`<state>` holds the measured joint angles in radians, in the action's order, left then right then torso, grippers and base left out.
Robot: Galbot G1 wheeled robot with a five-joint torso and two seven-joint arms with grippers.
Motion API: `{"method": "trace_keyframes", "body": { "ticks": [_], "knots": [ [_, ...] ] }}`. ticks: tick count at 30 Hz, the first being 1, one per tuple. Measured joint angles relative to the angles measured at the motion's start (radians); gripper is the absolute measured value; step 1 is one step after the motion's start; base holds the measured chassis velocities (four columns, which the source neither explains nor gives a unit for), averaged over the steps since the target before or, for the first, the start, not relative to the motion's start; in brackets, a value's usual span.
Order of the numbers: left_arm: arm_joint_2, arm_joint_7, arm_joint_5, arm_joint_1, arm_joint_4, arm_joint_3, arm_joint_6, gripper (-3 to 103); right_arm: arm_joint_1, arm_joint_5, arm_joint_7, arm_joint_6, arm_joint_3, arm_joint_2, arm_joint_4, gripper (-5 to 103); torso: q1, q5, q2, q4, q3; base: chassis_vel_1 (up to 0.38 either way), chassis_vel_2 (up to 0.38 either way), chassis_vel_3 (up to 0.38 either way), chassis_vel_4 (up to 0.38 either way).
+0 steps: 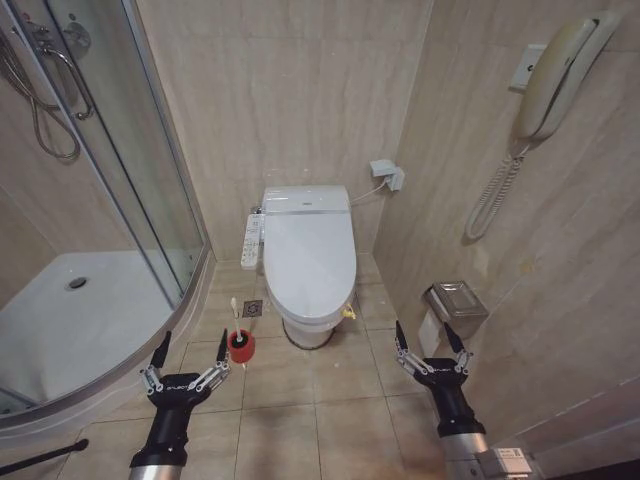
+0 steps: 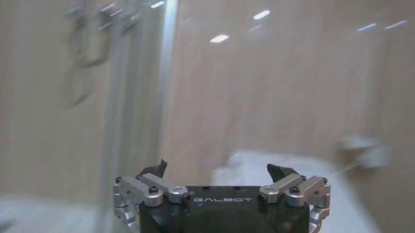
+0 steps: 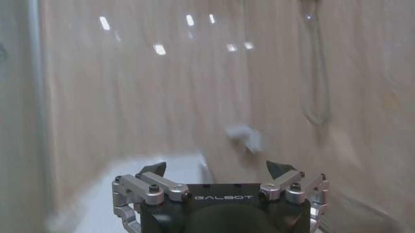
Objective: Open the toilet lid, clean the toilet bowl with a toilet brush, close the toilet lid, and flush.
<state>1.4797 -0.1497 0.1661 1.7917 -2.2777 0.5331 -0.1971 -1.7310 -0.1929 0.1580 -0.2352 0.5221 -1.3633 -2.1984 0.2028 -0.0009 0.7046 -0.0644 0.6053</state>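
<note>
Nearest, the left gripper point(image 1: 191, 350) and right gripper point(image 1: 428, 338) hung spread wide, holding nothing. Just beyond the left one stood the toilet brush point(image 1: 238, 335) in its red cup. Farther, the toilet lid point(image 1: 309, 255) lay shut, shower tray point(image 1: 60, 330) left, paper holder point(image 1: 455, 300) right.

Bright even light; blurred wrist views.

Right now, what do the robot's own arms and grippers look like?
Both arms are black and cylindrical. The left gripper and right gripper each have a black body printed GALBOT in white, silver bolted metal linkages, and two thin dark pointed fingers. A white labelled block sits at the base of the right arm.
</note>
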Motion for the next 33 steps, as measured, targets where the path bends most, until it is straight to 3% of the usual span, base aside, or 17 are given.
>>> {"method": "trace_keyframes", "body": {
  "ticks": [3, 14, 18, 22, 25, 33],
  "knots": [
    [0.026, -0.060, -0.002, -0.029, 0.063, -0.015, 0.002, 100, 0.026, -0.003, 0.022, 0.027, 0.036, 0.009, 0.078, 100, 0.000, 0.0009, 0.000, 0.0004, 0.000, 0.000, 0.000, 0.000, 0.000],
    [0.027, -0.068, -0.008, -0.006, 0.012, -0.021, -0.001, 100, 0.025, -0.004, 0.038, -0.011, 0.041, 0.000, 0.073, 100, 0.000, 0.0010, 0.000, 0.0003, 0.000, 0.000, 0.000, 0.000, 0.000],
    [-0.008, -0.056, -0.010, 0.022, -0.054, -0.012, 0.005, 100, 0.006, 0.000, 0.042, -0.022, 0.049, 0.015, 0.014, 100, 0.000, 0.0008, 0.000, 0.0003, 0.000, 0.000, 0.000, 0.000, 0.000],
    [-0.061, -0.006, -0.002, 0.042, -0.101, 0.032, 0.017, 100, -0.001, -0.017, 0.024, -0.040, 0.071, 0.044, -0.030, 100, 0.000, 0.0007, 0.000, 0.0003, 0.000, 0.000, 0.000, 0.000, 0.000],
    [-0.098, 0.071, 0.041, 0.030, -0.114, 0.100, 0.017, 100, 0.023, -0.048, 0.004, -0.042, 0.079, 0.057, -0.022, 100, 0.000, 0.0007, 0.000, 0.0003, 0.000, 0.000, 0.000, 0.000, 0.000],
    [-0.099, 0.101, 0.081, 0.023, -0.082, 0.120, -0.005, 100, 0.035, -0.051, -0.067, -0.091, 0.057, 0.030, 0.042, 100, 0.000, 0.0008, 0.000, 0.0003, 0.000, 0.000, 0.000, 0.000, 0.000]
  ]
}}
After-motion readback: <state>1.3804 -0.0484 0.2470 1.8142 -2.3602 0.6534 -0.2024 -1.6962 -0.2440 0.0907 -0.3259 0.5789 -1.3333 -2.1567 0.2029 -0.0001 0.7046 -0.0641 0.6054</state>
